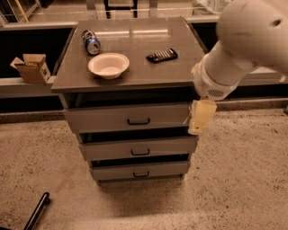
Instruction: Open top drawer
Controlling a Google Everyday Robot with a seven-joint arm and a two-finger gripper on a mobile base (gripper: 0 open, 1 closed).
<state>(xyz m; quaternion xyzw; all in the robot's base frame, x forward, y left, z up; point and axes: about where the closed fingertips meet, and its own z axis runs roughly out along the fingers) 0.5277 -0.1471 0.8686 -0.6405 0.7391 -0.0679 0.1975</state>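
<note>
Looks like office or lab-type workspace. Gripper [200, 117] hanging at right front corner of grey 3-drawer unit [135, 74], just beside it. Below and to right of gripper: speckled hard floor [243, 179], commercial sort. Up and left of gripper, on unit top: white bowl [108, 65], drinks can [91, 42], black handheld w/ buttons [162, 55]. Far left of gripper: long low ledge [18, 86] w/ open cardboard box [30, 68]. Beyond gripper, behind unit: furniture legs [92, 4] on paler floor. Low left, well apart from gripper: black pole [36, 211] lying on floor.
</note>
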